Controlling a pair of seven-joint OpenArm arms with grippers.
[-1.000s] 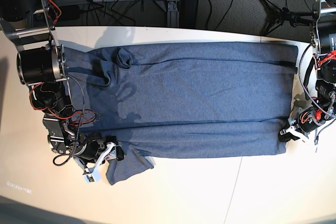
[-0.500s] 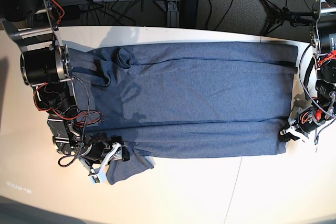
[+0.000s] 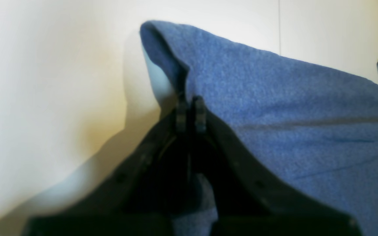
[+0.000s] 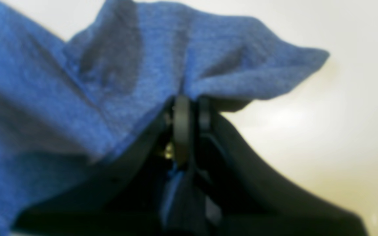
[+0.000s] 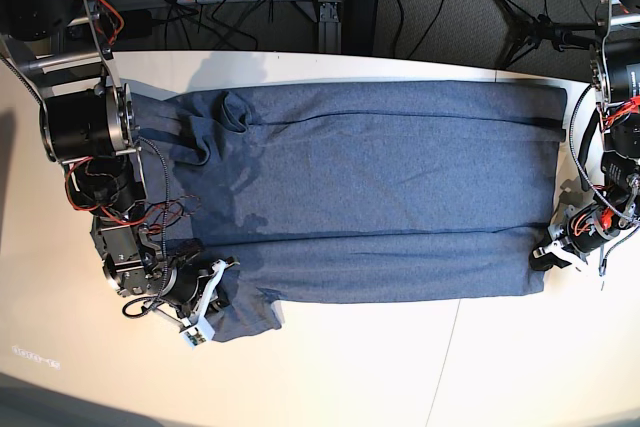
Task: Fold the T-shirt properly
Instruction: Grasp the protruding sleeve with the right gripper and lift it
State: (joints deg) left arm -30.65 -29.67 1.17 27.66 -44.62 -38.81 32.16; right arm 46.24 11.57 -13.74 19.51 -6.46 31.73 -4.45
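Shirt: we see the T-shirt (image 5: 360, 192) spread plain side up along the white table (image 5: 400, 367), its near long edge already turned over into a band, with one sleeve flap sticking out at the near corner by the right arm.

Right gripper: our right gripper (image 4: 190, 109) is closed down on that sleeve corner of the T-shirt, the cloth bunched and lifted just above the pads (the wrist view is blurred, but blue fabric clearly runs between the jaws).

Left gripper: our left gripper (image 3: 190, 113) is pinched narrow on the hem corner at the other end, a raised fold of cloth standing beside it.

Change: over the last second the right gripper has slid inward and nearer the cloth's edge, and the sleeve flap has shrunk and squared up; the left gripper has not moved.

Meaning: we judge the sleeve is being tucked in so the near side ends straight.

Risk: the thin knit could slip or drag the folded band askew.
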